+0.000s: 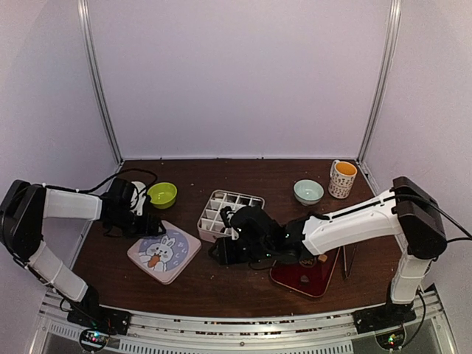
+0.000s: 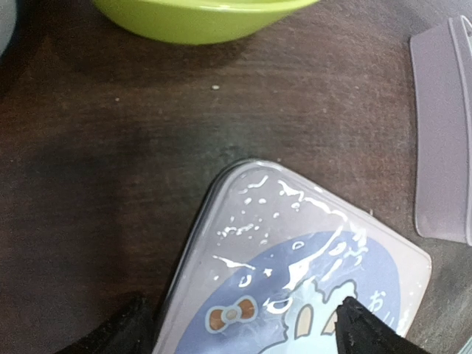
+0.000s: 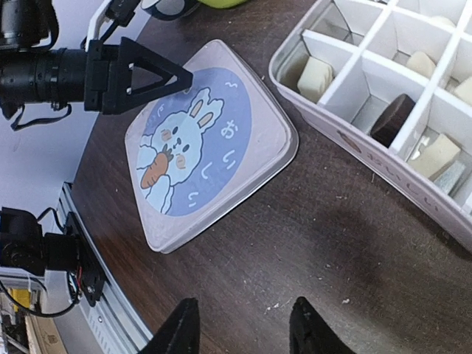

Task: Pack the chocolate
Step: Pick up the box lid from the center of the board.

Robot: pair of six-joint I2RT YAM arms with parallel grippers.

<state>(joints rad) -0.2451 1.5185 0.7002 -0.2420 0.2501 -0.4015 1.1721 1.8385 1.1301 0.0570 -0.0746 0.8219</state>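
Note:
The chocolate sits in the cells of a white divided box (image 1: 228, 214). The right wrist view shows a cream piece (image 3: 315, 77), a dark round piece (image 3: 391, 118) and a cream block (image 3: 435, 155) in the box (image 3: 335, 92). A few small pieces lie on the red tray (image 1: 295, 284). The rabbit-printed lid (image 1: 164, 251) lies flat on the table left of the box. My left gripper (image 1: 147, 223) is open, low over the lid's far corner (image 2: 310, 273). My right gripper (image 3: 243, 328) is open and empty over bare table between lid (image 3: 206, 140) and box.
A green bowl (image 1: 162, 194) stands behind the lid and shows in the left wrist view (image 2: 199, 15). A pale blue bowl (image 1: 308, 192) and a yellow-rimmed cup (image 1: 342, 178) stand at the back right. Tongs (image 1: 346, 262) lie right of the red tray. Crumbs dot the table.

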